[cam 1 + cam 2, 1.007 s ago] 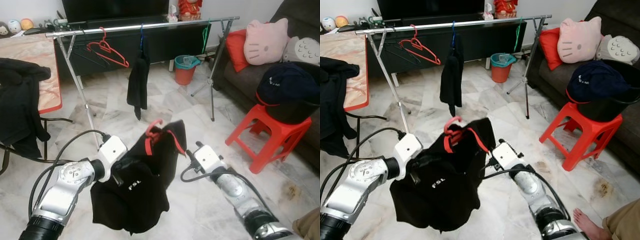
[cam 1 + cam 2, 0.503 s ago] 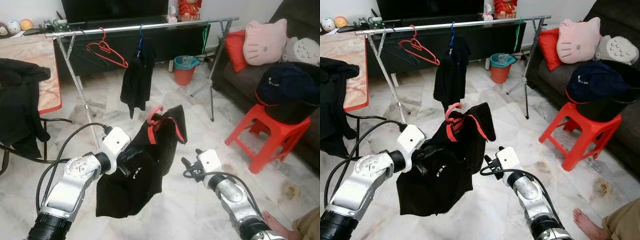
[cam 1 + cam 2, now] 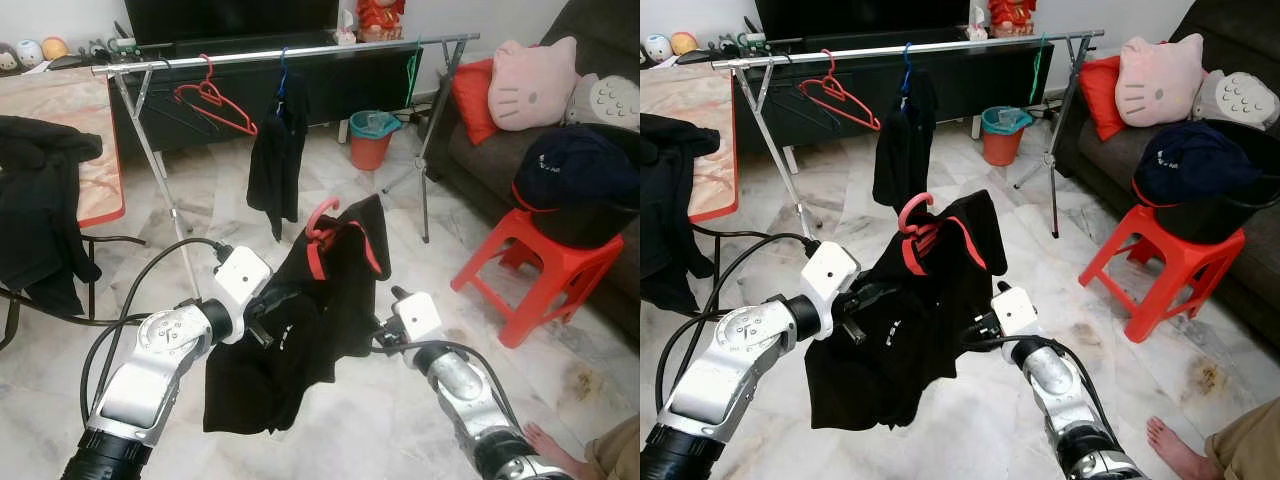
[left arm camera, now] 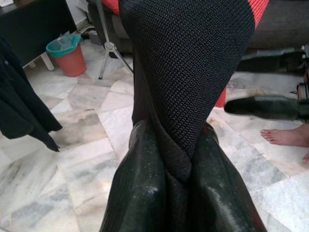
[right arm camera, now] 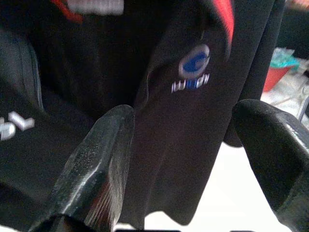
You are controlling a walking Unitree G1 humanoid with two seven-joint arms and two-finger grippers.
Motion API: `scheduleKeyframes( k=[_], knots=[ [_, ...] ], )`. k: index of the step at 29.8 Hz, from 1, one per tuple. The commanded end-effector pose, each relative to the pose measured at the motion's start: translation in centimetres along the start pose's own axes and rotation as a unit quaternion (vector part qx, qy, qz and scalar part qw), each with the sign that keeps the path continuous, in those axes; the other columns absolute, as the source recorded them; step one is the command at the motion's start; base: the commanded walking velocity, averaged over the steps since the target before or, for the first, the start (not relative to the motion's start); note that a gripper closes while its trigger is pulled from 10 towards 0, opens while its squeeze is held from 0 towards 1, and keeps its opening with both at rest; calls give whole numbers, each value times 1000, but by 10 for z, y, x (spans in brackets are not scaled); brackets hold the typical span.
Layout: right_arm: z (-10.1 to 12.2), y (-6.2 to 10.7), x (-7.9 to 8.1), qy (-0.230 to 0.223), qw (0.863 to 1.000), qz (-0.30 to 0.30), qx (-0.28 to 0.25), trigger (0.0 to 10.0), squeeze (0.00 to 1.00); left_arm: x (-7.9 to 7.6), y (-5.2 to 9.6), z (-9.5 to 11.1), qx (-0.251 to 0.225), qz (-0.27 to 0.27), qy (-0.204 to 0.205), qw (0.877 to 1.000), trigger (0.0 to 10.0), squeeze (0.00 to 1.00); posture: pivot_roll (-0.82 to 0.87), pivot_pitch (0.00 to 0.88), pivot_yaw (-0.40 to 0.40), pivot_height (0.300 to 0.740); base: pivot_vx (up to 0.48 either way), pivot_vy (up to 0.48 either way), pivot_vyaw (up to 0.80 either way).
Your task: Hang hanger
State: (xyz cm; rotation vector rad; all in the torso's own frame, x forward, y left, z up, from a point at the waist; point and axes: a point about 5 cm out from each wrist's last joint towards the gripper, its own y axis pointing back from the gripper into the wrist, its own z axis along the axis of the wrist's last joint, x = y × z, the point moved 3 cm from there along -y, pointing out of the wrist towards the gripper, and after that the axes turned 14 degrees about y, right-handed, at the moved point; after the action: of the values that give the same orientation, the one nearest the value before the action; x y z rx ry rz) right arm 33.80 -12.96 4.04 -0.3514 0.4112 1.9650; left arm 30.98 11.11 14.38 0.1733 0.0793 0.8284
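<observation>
A black shirt [image 3: 300, 340] with a red collar hangs on a red hanger, whose hook [image 3: 322, 212] sticks up above the collar. My left gripper [image 4: 169, 140] is shut on a fold of this shirt and holds it up in front of me, well short of the silver clothes rail [image 3: 300, 52]. My right gripper [image 5: 186, 113] is open right beside the shirt's lower edge, and the cloth with a blue logo [image 5: 194, 62] lies just beyond its fingers. On the rail hang an empty red hanger [image 3: 215, 100], a black garment [image 3: 275, 160] and a green hanger [image 3: 410, 65].
A red stool [image 3: 540, 265] carrying a black basket [image 3: 590, 220] stands to the right, in front of a sofa with pillows [image 3: 530, 85]. A table with dark clothes [image 3: 40, 220] is on the left. An orange bin [image 3: 370, 140] sits beyond the rail. A person's bare foot [image 3: 1170, 440] is at lower right.
My left arm has raised the shirt and carried it a little to the right. My right gripper let go of the shirt and now sits beside its edge.
</observation>
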Motion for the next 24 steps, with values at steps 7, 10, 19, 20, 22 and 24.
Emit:
scheduleKeyframes(
  k=[7,10,19,20,22,24],
  knots=[
    [23,-13,-18,-7,998,-54,-36,10000,0,-13,-1,12,-26,-16,-4,1000,10000,0,90,0,-46,740,0,0,0],
    [23,-15,-18,-7,998,-60,-30,10000,0,-15,-2,11,-26,-17,-2,1000,10000,0,90,0,-46,740,0,0,0],
    [9,-13,-15,-15,998,-68,8,10000,0,-16,-2,14,-26,-20,-6,999,10000,0,93,0,-46,740,0,0,0],
    [9,-12,-15,-14,997,-70,10,10000,0,-17,-2,14,-26,-23,-6,999,10000,0,93,0,-46,740,0,0,0],
    [8,-12,-16,-10,997,-75,13,10000,0,-19,-1,13,-22,-31,-5,999,10000,0,92,0,-45,740,0,0,0],
    [10,-13,-17,-4,997,-81,14,10000,0,-26,3,10,-8,-53,-11,998,10000,0,92,0,-45,740,0,0,0]
  ],
)
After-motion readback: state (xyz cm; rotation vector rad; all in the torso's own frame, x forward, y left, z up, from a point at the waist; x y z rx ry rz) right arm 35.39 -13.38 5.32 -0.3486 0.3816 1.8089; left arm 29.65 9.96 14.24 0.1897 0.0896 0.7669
